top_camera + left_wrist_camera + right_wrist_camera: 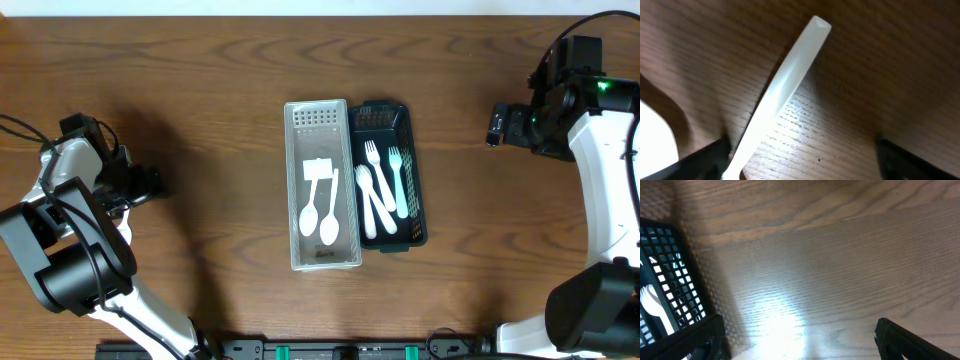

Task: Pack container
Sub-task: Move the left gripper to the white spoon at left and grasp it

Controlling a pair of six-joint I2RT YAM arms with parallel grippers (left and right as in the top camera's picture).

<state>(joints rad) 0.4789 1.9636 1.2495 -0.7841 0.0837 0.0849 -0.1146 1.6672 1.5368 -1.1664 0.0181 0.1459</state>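
Spoons (318,215) sit sorted in the clear tray (292,180), forks (385,180) in the dark basket (418,200); the left gripper (800,150), spread wide and holding nothing, straddles a loose white utensil handle (785,85), seemingly to grasp it, while the right gripper (797,330) hangs spread and empty.

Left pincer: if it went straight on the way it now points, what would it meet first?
Probably the white plastic handle, which lies slantwise on the table right in front of the open left pincer; depth is unclear.
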